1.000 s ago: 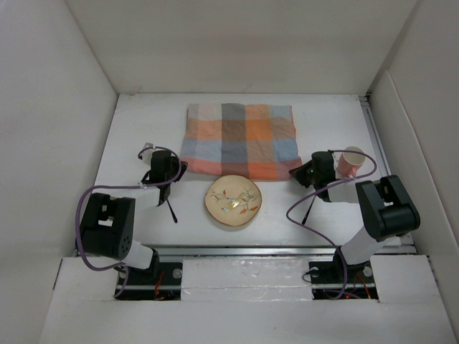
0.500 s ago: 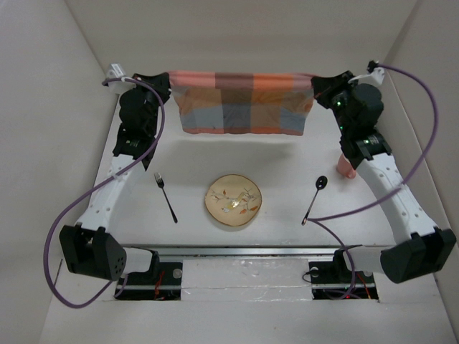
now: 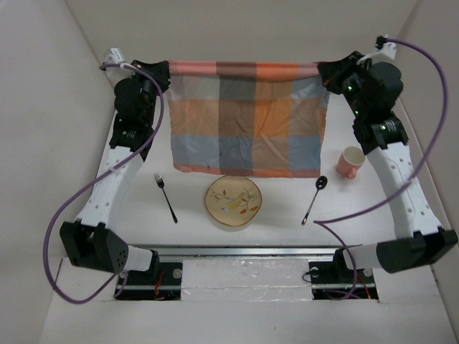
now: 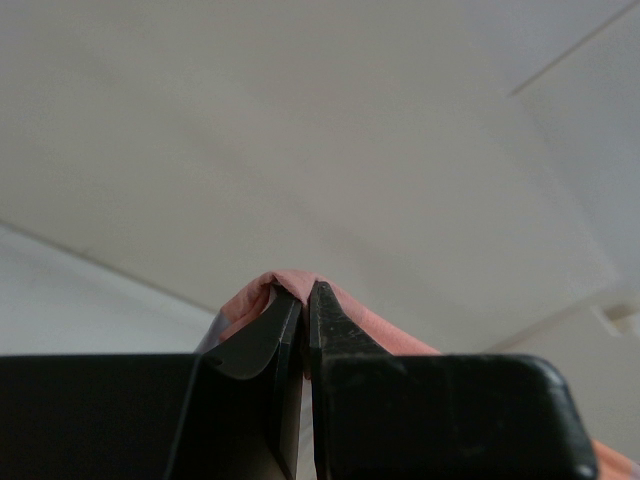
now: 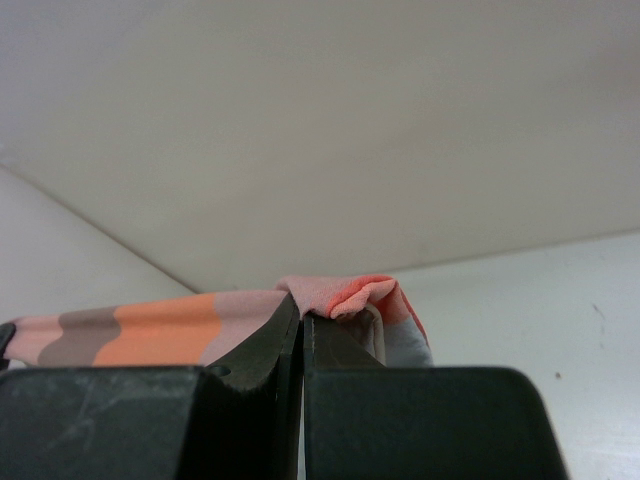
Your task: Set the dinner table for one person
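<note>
So both arms are stretched way up over the far half of the wide, flat matte-white bench [image 3: 280,226], which fills the whole floor of the white-walled box from the arm bases out to the back wall. Between them they've got the orange, blue and grey checkered cloth [image 3: 247,118] hanging flat like a curtain. The left gripper [image 3: 166,67] is clamped tight on the cloth's top left corner, and up close its fingers are pinched together with a pink fold poking out [image 4: 305,295]. The right gripper [image 3: 322,69] has the top right corner the same way, squeezed on a bunched bit of fabric [image 5: 301,315]. The top edge is pulled pretty straight between them. I can't tell if the bottom hem touches the bench or hangs just above it.

Near the middle of the near edge sits a round cream plate with a leafy pattern [image 3: 233,201]. A dark slim fork [image 3: 166,197] lies to its left, and a dark long-handled spoon [image 3: 315,198] to its right. Both are apart from the plate. A small pink cup [image 3: 351,161] stands upright toward the right edge.
</note>
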Controlling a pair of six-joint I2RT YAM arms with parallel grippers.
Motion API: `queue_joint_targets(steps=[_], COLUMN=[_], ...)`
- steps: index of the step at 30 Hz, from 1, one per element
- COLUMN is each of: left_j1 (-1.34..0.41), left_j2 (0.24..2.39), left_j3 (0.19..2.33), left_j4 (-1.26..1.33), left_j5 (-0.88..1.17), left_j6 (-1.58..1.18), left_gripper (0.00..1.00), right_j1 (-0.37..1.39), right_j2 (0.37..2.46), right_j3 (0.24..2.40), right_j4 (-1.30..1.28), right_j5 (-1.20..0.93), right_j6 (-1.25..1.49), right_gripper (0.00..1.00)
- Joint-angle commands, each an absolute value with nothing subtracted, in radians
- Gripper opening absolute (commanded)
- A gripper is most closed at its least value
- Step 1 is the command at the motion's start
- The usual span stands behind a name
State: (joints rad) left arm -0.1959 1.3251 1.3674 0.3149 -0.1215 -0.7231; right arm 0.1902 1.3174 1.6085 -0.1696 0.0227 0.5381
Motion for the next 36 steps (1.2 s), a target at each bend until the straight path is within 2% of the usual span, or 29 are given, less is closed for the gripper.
queue_joint_targets(steps=[1,3,7,9,10,13,15,18,22,23,24,25,27,31,36], left_j1=[-0.156,-0.156,-0.156,-0.144,-0.129,-0.098,-0.089,-0.089,-0.089,-0.089,-0.089,-0.089,-0.089,-0.089,-0.089], left_j2=[1.457,1.523,1.766,1.851,1.941,2.040,2.034,1.939,1.827,1.792,1.781,1.781,1.749,1.703,1.632], left_j3=[1.420,1.459,1.697,1.809,1.942,2.159,2.195,2.087,1.755,1.548,1.470,1.470,1.263,0.915,0.729], left_j4=[0.262,0.239,0.158,0.105,0.077,0.008,0.023,0.141,0.288,0.384,0.466,0.466,0.573,0.738,0.816], left_j5=[-0.147,-0.143,-0.138,-0.112,-0.076,-0.005,0.027,0.020,0.018,0.034,0.046,0.046,0.049,0.060,0.072], left_j6=[-0.678,-0.655,-0.627,-0.635,-0.656,-0.684,-0.687,-0.666,-0.660,-0.687,-0.701,-0.713,-0.745,-0.824,-0.858], left_gripper=[0.00,0.00,0.00,0.00,0.00,0.00,0.00,0.00,0.00,0.00,0.00,0.00,0.00,0.00,0.00], right_j1=[0.146,0.137,0.115,0.115,0.104,0.092,0.071,0.061,0.040,0.040,0.040,0.040,0.040,0.040,0.040], right_j2=[1.431,1.549,1.771,1.912,1.954,2.068,2.077,2.030,1.970,1.939,1.919,1.919,1.892,1.839,1.772], right_j3=[1.624,1.684,1.866,2.056,2.119,2.353,2.404,2.330,2.075,1.854,1.706,1.704,1.495,1.230,1.048], right_j4=[-0.196,-0.193,-0.202,-0.241,-0.274,-0.316,-0.305,-0.213,-0.088,0.031,0.061,0.061,0.175,0.300,0.341], right_j5=[-0.036,-0.067,-0.164,-0.187,-0.216,-0.260,-0.268,-0.291,-0.366,-0.405,-0.416,-0.416,-0.452,-0.477,-0.479], right_j6=[0.526,0.534,0.563,0.581,0.587,0.618,0.634,0.641,0.635,0.638,0.638,0.638,0.638,0.637,0.600], right_gripper=[0.00,0.00,0.00,0.00,0.00,0.00,0.00,0.00,0.00,0.00,0.00,0.00,0.00,0.00,0.00])
